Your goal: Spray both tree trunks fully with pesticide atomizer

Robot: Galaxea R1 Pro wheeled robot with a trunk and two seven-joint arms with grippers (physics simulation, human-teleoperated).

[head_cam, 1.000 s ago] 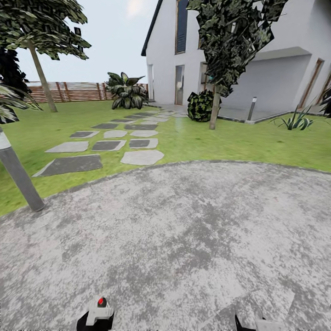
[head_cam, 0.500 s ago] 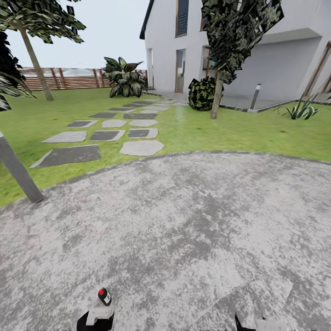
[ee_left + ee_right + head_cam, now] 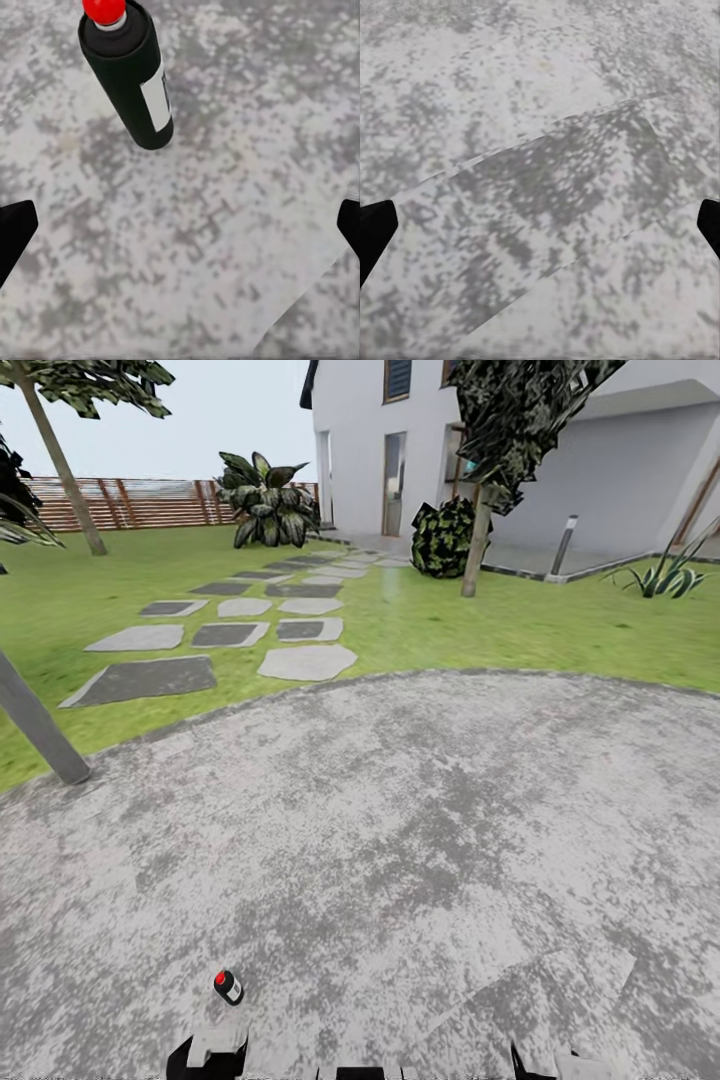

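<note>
Closer to the robot than a second ago, the pesticide atomizer [image 3: 228, 987] is being seen standing on mottled grey paving [image 3: 400, 840], just ahead of the left gripper [image 3: 180, 225]. Both the left and right gripper [image 3: 540, 225] are being held wide open, empty.

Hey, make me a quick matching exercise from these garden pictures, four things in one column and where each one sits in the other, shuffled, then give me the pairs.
Things:
1. pesticide atomizer
2. stepping slabs
3. wooden fence
4. round dark bush

Places:
A. along the far edge of the lawn
B. set in the grass, leading toward the white house
C. by the house front, beside a thin tree trunk
D. standing on the grey speckled paving, just ahead of the left gripper

Pairs: 1-D, 2-B, 3-A, 4-C
</note>
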